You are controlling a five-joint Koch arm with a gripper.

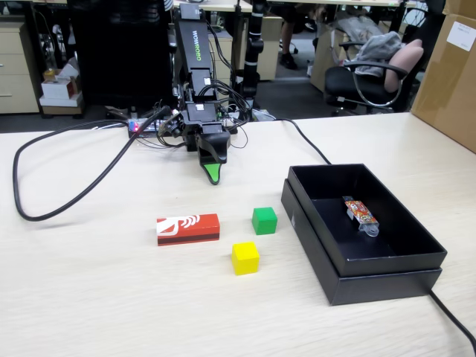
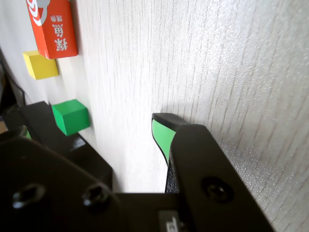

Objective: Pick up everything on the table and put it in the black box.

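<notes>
On the pale wood table (image 1: 97, 297) lie a red block (image 1: 187, 228) with a white logo end, a green cube (image 1: 264, 220) and a yellow cube (image 1: 245, 257). The black box (image 1: 416, 256) sits in its lid to their right. My gripper (image 1: 215, 171) hangs tip-down near the arm's base, well behind the three items and touching none. In the wrist view the red block (image 2: 53, 29), yellow cube (image 2: 39, 64), green cube (image 2: 71, 116) and box (image 2: 89, 159) line the left edge. My gripper (image 2: 96, 133) is open, and one green-padded finger (image 2: 161, 135) stands bare over the table.
A small orange patterned wrapped item (image 1: 361, 214) lies inside the box. A black cable (image 1: 52, 212) loops across the table's left. Another cable (image 1: 455, 318) runs off past the box's near right corner. Wiring and a board (image 1: 145, 125) sit by the arm's base.
</notes>
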